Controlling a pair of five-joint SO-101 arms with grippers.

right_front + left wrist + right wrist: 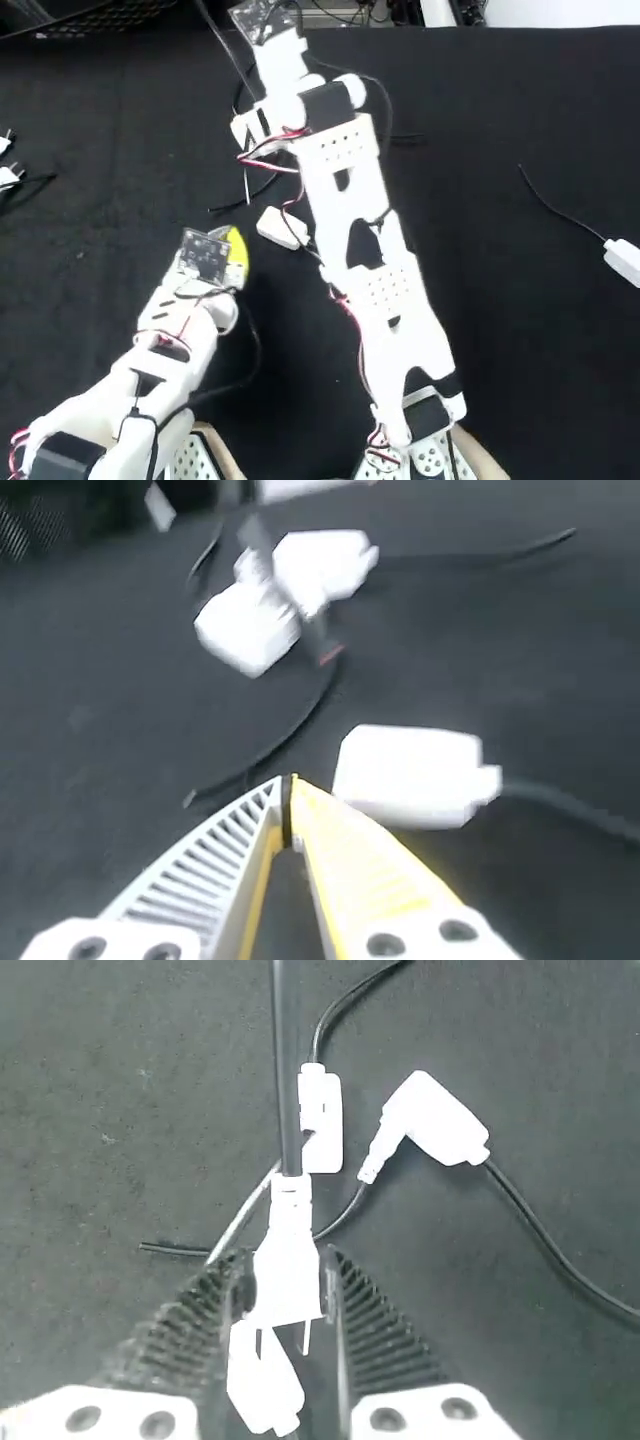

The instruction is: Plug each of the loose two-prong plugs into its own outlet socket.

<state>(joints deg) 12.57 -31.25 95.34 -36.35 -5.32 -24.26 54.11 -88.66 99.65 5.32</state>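
Over the black tabletop, right gripper pinches a white plug; left gripper fingers pressed together.

You had open table right of the right arm, crossed only by a thin cable and a white plug near the edge. A white block lay just beside the tip of your left gripper, with what looked like more connectors and black cables beyond. A two-prong plug filled the gap between the fingers of your right gripper.
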